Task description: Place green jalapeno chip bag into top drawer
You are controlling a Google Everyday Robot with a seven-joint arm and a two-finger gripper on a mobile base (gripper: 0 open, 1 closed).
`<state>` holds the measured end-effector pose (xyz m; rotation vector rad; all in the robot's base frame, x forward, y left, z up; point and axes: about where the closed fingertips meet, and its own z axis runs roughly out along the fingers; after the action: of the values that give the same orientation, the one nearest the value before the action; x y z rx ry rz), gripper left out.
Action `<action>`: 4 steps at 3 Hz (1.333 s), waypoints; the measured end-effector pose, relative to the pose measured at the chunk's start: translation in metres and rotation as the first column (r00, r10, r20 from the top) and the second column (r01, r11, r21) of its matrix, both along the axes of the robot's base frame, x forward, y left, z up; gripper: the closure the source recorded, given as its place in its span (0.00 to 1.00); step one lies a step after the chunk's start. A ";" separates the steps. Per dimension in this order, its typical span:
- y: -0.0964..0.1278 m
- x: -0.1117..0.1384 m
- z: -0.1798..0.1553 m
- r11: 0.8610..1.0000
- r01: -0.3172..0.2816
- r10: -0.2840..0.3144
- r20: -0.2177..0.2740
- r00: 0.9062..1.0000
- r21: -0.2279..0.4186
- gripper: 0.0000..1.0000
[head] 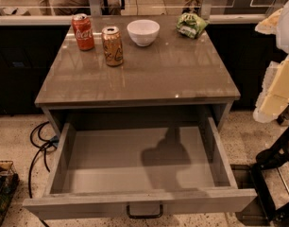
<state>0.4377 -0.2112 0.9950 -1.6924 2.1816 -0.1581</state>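
Note:
The green jalapeno chip bag [191,24] lies crumpled at the far right corner of the grey-brown cabinet top [149,74]. The top drawer [135,160] is pulled wide open below the top. Its grey interior holds nothing but a shadow, and its dark handle [144,212] faces me at the bottom. My gripper [276,91] shows as pale cream parts at the right edge of the view. It is beside the cabinet, well to the right of the drawer and nearer than the bag, and it holds nothing I can see.
A red cola can [83,31], a bronze can [112,45] and a white bowl [143,32] stand along the back of the top. Black cables [40,141] lie on the floor at left. A black metal frame [276,174] stands at right.

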 end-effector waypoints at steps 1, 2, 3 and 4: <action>0.000 0.000 0.000 1.000 0.000 0.000 0.000 1.000 0.000 0.00; -0.009 0.045 0.009 0.997 0.046 -0.052 0.092 0.994 0.067 0.00; -0.030 0.142 0.037 0.962 0.107 -0.171 0.246 0.954 0.253 0.00; -0.042 0.214 0.063 0.881 0.143 -0.299 0.297 0.907 0.451 0.00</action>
<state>0.6515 -0.2529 1.0584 -1.0739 1.9511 -0.0452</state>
